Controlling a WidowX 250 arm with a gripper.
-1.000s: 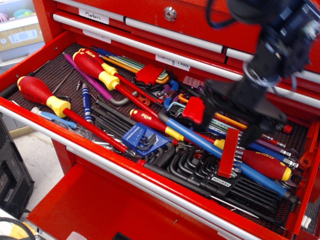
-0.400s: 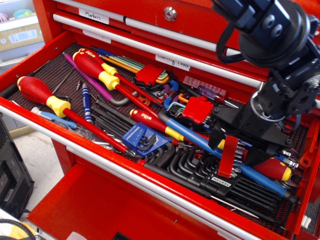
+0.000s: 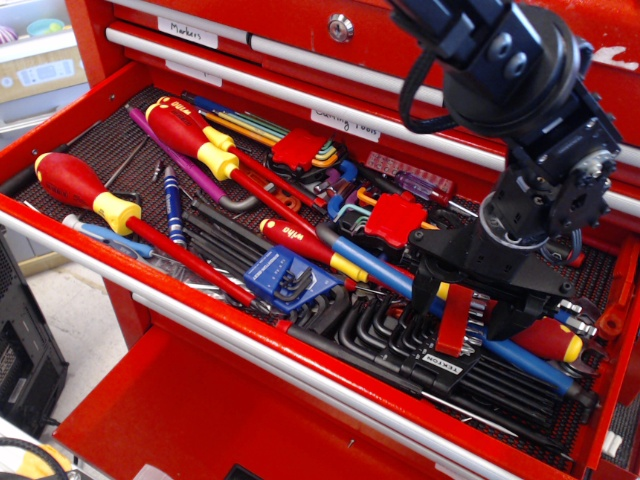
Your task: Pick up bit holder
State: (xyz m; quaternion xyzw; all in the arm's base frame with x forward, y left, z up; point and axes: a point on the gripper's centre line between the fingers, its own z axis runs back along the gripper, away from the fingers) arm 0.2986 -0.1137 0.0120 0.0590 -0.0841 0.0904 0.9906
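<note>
Straddling the bit holder (image 3: 456, 320), spread fingers (image 3: 424, 298) flank it.

Bright, even light — sharp focus

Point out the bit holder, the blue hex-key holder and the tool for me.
bit holder (image 3: 455, 322): main view, red bar's lower half.
blue hex-key holder (image 3: 275, 275): main view, blue body.
tool (image 3: 465, 312): main view, between fingertips.

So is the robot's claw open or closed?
Open. The gripper has one finger on each side of the bit holder, which lies in the drawer. Whether they touch it, cannot tell.
</note>
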